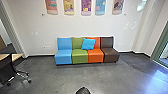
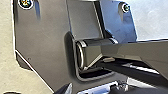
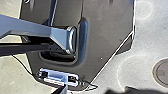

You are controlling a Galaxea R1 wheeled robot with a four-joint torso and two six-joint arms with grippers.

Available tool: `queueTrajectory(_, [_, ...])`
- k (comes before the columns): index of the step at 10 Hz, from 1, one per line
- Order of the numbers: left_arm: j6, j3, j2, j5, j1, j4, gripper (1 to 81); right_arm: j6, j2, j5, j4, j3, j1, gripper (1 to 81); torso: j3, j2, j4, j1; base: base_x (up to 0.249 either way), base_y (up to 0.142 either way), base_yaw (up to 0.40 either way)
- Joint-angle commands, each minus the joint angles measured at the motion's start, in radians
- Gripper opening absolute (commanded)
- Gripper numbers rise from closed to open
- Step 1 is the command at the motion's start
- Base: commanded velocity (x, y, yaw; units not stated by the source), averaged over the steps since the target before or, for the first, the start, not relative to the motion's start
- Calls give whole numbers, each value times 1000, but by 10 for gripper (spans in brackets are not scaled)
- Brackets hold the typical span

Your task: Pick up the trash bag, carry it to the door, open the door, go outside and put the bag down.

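A dark lump (image 1: 83, 91), maybe the bag, shows near, at the middle; a blue cushion (image 1: 88, 44) leans on the far couch (image 1: 109, 54). Whether the left gripper or right gripper is clenched or released cannot be told.

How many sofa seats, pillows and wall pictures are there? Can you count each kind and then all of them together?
Sofa seats: 4
Pillows: 1
Wall pictures: 5
Total: 10
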Motion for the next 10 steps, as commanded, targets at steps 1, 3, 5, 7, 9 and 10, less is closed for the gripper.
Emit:
queueTrajectory(1, [-2, 6, 1, 60, -27, -6, 811, -2, -11, -58, -9, 3, 26, 811, 0, 0, 0, 0, 122, 0, 0])
queueTrajectory(3, [-2, 6, 1, 60, -27, -6, 811, -2, -11, -60, -7, 3, 26, 811, 0, 0, 0, 0, 122, 0, 0])
queueTrajectory(5, [-2, 6, 0, 59, -27, -6, 811, -4, -9, -60, -9, 3, 26, 811, 0, 0, 0, 0, 121, 0, 0])
queueTrajectory(7, [-4, 6, 0, 59, -27, -11, 811, -4, -9, -61, -9, 1, 26, 811, 0, 0, 0, 0, 122, 0, 0])
queueTrajectory(9, [-4, 6, 0, 59, -27, -16, 811, -4, -9, -61, -9, 3, 26, 811, 0, 0, 0, 0, 122, 0, 0])
queueTrajectory(10, [-4, 6, 0, 59, -27, -16, 811, -4, -9, -61, -9, 3, 27, 811, 0, 0, 0, 0, 122, 0, 0])
